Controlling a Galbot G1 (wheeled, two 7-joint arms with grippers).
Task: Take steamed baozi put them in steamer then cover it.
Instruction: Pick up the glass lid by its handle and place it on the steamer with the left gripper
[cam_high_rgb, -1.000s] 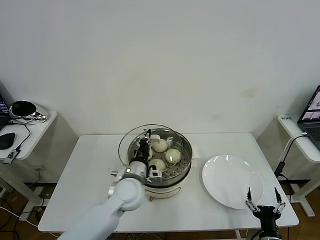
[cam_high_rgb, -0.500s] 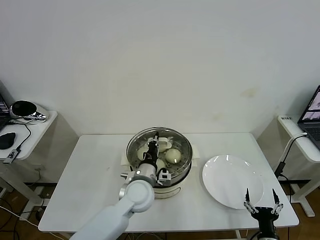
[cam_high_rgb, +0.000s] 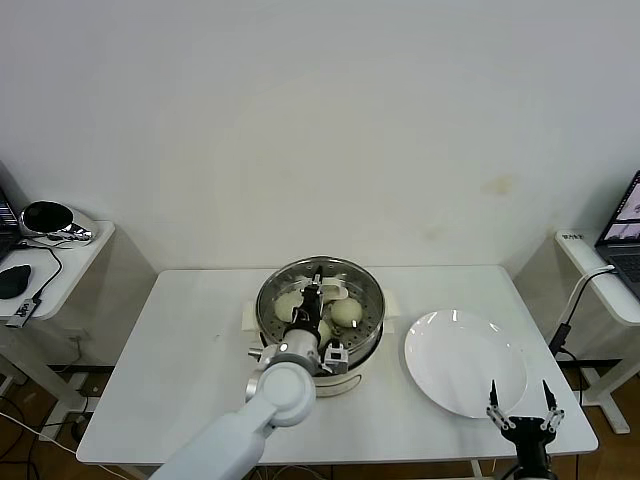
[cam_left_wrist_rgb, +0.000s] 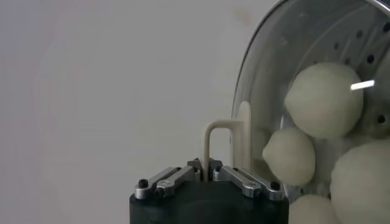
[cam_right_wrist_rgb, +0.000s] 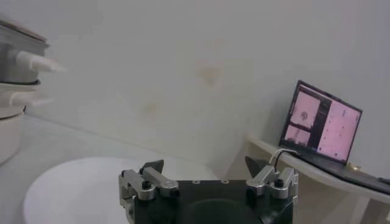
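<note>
The steamer (cam_high_rgb: 366, 338), a shiny steel pot on a cream base, stands mid-table. Over its mouth lies the cover (cam_high_rgb: 352, 284), a clear glass lid with a metal rim. My left gripper (cam_high_rgb: 318, 299) is above its centre, shut on the cream handle (cam_left_wrist_rgb: 223, 137). Through the glass I see cream-white baozi (cam_high_rgb: 346, 313) on the perforated tray; in the left wrist view four show (cam_left_wrist_rgb: 324, 100) (cam_left_wrist_rgb: 289, 156) (cam_left_wrist_rgb: 361, 182). Whether the cover rests on the rim I cannot tell. My right gripper (cam_high_rgb: 520, 404) hangs open and empty by the table's front right edge.
A flat white plate (cam_high_rgb: 465, 360) lies right of the steamer, just behind the right gripper. A side table (cam_high_rgb: 60, 262) with a mouse and dark objects stands at the left. A shelf with a laptop (cam_right_wrist_rgb: 320, 125) is at the right.
My left gripper has carried the cover to the right, from slightly overhanging the steamer's left side to centred over it. The right gripper has sunk slightly.
</note>
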